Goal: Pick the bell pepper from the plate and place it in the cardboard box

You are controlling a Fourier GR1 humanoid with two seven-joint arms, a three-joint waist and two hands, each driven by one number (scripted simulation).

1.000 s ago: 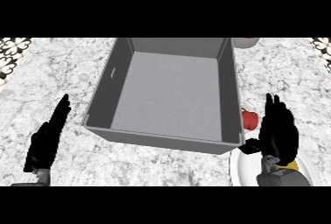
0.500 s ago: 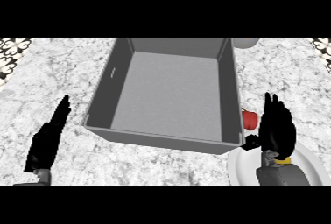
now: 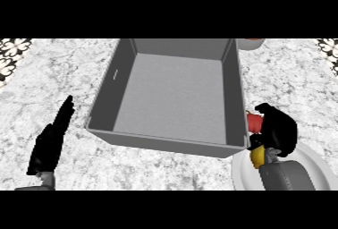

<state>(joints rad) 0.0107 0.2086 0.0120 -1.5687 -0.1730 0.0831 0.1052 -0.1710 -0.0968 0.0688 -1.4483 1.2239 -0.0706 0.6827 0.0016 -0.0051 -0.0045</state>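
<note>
1. The cardboard box [image 3: 173, 100] stands open-topped on the marble counter [image 3: 290, 76]; it serves as the landmark for all positions below.
2. The bell pepper [image 3: 253, 120], red, sits just outside the box's right wall, near its front right corner, over the white plate's [image 3: 317, 163] far edge.
3. Only a small patch of the pepper shows; its long axis and pointing direction cannot be determined.
4. The right hand [image 3: 277, 129] is curled over the pepper from the right, fingers bent round it, grasping it.
5. A yellow item [image 3: 258, 156] lies on the plate beside the box's front right corner.
6. The left hand [image 3: 52, 138] rests left of the box, fingers straight, holding nothing.
</note>
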